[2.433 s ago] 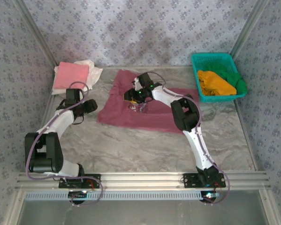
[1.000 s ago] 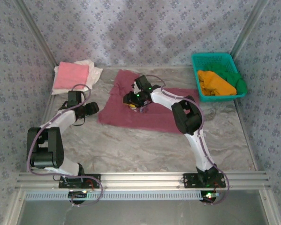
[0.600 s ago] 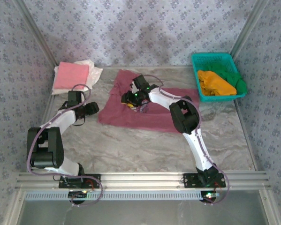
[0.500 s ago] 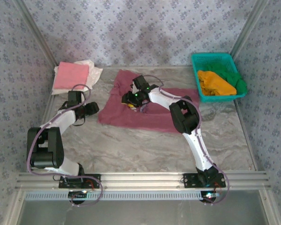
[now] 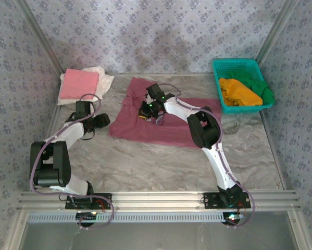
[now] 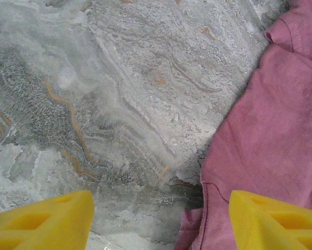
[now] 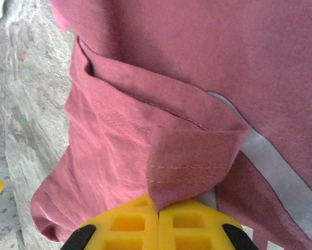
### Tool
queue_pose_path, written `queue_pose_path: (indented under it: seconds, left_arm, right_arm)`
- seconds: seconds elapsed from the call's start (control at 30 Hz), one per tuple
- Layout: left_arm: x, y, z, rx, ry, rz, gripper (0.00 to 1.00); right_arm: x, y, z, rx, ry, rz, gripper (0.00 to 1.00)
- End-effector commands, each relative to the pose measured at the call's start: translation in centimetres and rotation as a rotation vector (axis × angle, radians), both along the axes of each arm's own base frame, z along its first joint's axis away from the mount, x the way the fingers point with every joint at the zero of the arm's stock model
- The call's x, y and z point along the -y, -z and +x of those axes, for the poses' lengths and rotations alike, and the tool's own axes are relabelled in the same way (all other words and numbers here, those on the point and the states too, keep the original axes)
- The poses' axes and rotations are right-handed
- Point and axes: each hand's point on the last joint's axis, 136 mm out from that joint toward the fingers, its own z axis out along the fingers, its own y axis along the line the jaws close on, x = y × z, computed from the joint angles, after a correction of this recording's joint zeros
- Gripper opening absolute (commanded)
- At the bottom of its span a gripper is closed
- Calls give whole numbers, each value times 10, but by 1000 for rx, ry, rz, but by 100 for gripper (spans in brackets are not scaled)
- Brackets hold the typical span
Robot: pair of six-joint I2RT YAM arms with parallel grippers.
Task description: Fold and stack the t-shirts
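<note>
Maroon tee (image 5: 129, 119) spread ctr, hem raised; pink (image 5: 78, 84), cream (image 5: 104, 77) far-L; orange (image 5: 239, 92), green (image 5: 265, 92) far-R.

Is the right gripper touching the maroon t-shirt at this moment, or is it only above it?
Touching. In the right wrist view, the right gripper is shut, and a raised fold of the maroon t-shirt is pinched between its yellow jaws.

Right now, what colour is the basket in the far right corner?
The basket is teal; the top external view shows it best.
</note>
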Motion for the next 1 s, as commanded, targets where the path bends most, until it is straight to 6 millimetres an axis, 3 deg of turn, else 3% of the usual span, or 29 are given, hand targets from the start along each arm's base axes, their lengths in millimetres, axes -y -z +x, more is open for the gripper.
queue_pose_path:
  seconds: [0.0, 0.13, 0.27, 0.33, 0.37, 0.5, 0.57, 0.6, 0.67, 0.97]
  left_arm:
    - [1, 2, -1, 3, -1, -14, 69]
    - [0, 4, -1, 2, -3, -8, 69]
    - [-1, 4, 0, 3, -6, -9, 69]
    - [0, 4, 0, 3, -4, -9, 70]
    - [0, 4, 0, 2, -5, -10, 70]
    - [-1, 5, 0, -3, -4, -5, 70]
    - [-1, 4, -1, -1, -3, -6, 70]
    - [-1, 5, -1, -1, -3, -6, 69]
    - [-1, 5, -1, -3, -4, -6, 70]
    - [-3, 8, -3, -9, -13, 2, 70]
  right_arm:
    - [-2, -27, 5, 42, 6, 5, 0]
    - [-1, -49, 7, 61, 8, 21, 1]
    - [-1, -60, 7, 68, 0, 38, 16]
    - [-1, -57, 8, 63, 1, 40, 1]
    - [0, -56, 8, 61, 1, 40, 0]
    - [0, -53, 8, 57, 3, 43, 2]
    - [1, -53, 8, 55, 3, 42, 13]
    - [1, -55, 8, 56, 2, 43, 14]
    - [2, -58, 7, 62, 1, 42, 0]
    - [19, -73, 0, 122, 14, -5, 0]
